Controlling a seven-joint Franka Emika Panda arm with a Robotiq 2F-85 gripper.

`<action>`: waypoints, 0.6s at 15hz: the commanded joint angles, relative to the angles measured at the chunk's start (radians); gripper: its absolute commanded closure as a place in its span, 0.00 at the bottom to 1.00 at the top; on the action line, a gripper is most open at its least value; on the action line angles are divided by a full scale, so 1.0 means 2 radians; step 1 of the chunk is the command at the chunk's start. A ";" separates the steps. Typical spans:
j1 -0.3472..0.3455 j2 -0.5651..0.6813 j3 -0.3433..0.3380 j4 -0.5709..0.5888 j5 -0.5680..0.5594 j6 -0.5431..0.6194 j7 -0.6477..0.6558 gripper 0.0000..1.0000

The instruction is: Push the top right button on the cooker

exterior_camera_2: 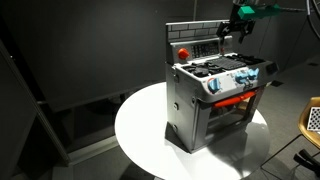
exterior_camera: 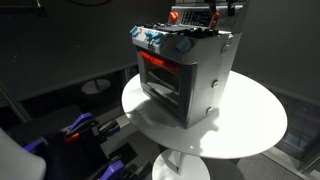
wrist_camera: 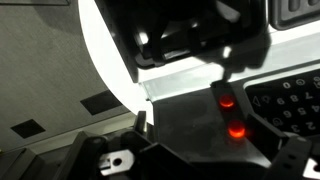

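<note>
The gripper (exterior_camera_2: 232, 30) is seen at the top of the cooker's raised back panel (exterior_camera_2: 195, 40), at the panel's end farthest from the large red button (exterior_camera_2: 183, 52). Whether its jaws are parted or closed cannot be told: in both exterior views it is small and dark against a dark background, and in the wrist view the gripper's black fingers are seen only in part across the bottom of the picture. A thin dark tip is seen just above two small red buttons (wrist_camera: 227, 101), which are set one below the other on a grey surface. Contact with the upper button cannot be confirmed. Above the gripper, a green part of the arm (exterior_camera_2: 246, 11) is visible.

The cooker (exterior_camera_2: 205, 100) is placed upright on a round white table (exterior_camera_2: 140, 130), towards the side of the table nearest the arm. Its body is silver-grey metal. Blue knobs (exterior_camera_2: 215, 87) are lined along the front edge of its top, and a red-orange strip is seen over the dark oven door (exterior_camera: 160, 85). In an exterior view the cooker (exterior_camera: 195, 80) is shown from its front corner, with the gripper (exterior_camera: 205, 14) above the back panel at the upper edge of the picture.

The table (exterior_camera: 250, 125) is carried on a single white pedestal. A dark floor and dark walls are seen around it, and the table's curved white edge (wrist_camera: 110, 60) is also caught in the wrist view.
</note>
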 commanded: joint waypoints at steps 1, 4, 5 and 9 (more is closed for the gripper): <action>0.004 0.007 -0.007 0.016 -0.001 -0.012 0.009 0.00; 0.003 -0.006 -0.004 0.008 0.006 -0.015 -0.001 0.00; 0.003 -0.010 -0.004 0.007 0.008 -0.020 -0.005 0.00; 0.006 -0.033 -0.001 -0.009 0.002 -0.030 -0.011 0.00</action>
